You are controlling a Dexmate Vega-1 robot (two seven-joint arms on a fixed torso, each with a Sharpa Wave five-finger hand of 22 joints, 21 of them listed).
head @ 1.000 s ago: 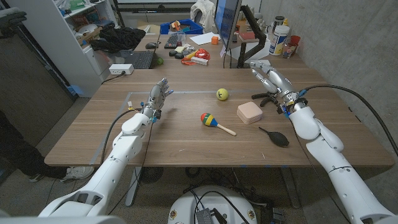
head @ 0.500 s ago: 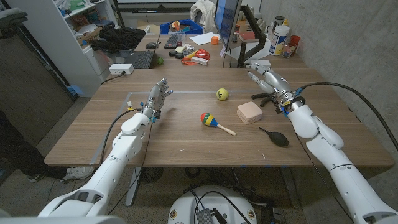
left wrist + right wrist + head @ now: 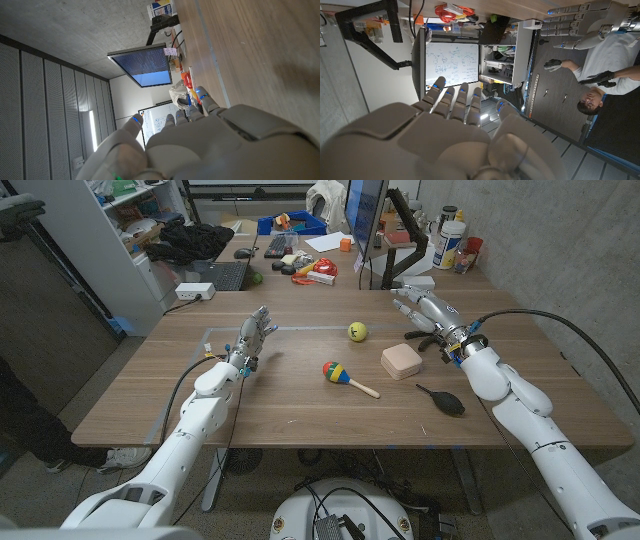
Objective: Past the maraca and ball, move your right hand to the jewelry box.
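Right hand (image 3: 428, 308) shifted left, open, empty; jewelry box (image 3: 402, 361) near, ball (image 3: 357, 331) and maraca (image 3: 344, 376) beyond.

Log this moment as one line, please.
right hand: open, raised beyond jewelry box | left hand: open, idle | maraca, ball: on table, untouched

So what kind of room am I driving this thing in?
Most likely a robotics lab or workshop office. Behind the wooden table stand a monitor on an arm, a keyboard, and shelves crowded with parts. A whiteboard covered in notes hangs farther back.
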